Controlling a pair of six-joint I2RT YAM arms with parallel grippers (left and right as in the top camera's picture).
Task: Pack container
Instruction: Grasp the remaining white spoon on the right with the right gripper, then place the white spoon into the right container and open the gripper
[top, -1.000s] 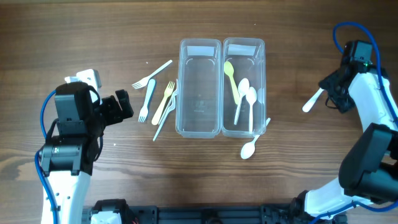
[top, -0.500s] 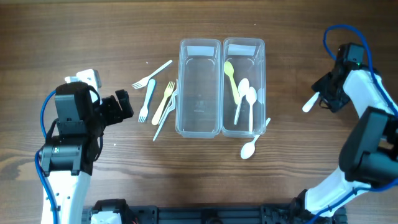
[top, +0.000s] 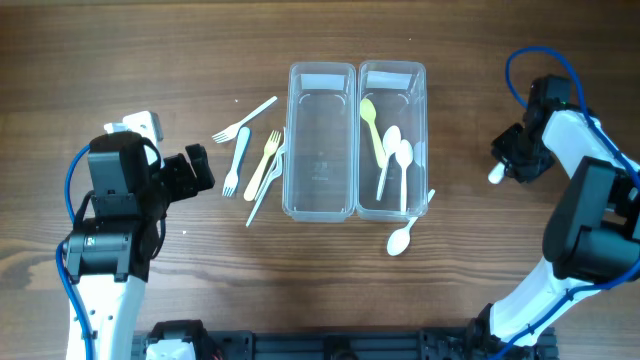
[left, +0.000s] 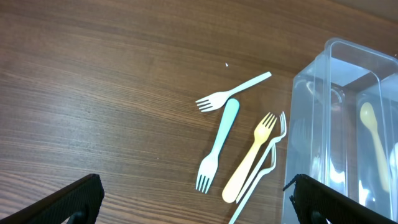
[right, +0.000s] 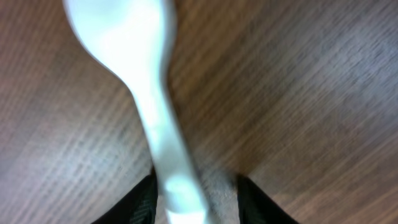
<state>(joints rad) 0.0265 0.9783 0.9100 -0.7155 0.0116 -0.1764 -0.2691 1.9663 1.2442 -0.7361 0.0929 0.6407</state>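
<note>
Two clear containers (top: 321, 150) stand side by side, the right container (top: 392, 70) holding three spoons (top: 392, 150), one yellow, two white; five forks (top: 240, 160) lie left, a loose spoon (top: 400, 240) beside it, the left claw (top: 205, 168) gapes, and the right claw (right: 196, 196) straddles a white spoon (right: 134, 50), grip unclear.

The brown table (top: 120, 50) shows matt wood grain. The 2 clear rectangular plastic containers (top: 321, 150) look glossy and smooth. The white plastic spoon (right: 146, 106) is smooth with a faint sheen.
</note>
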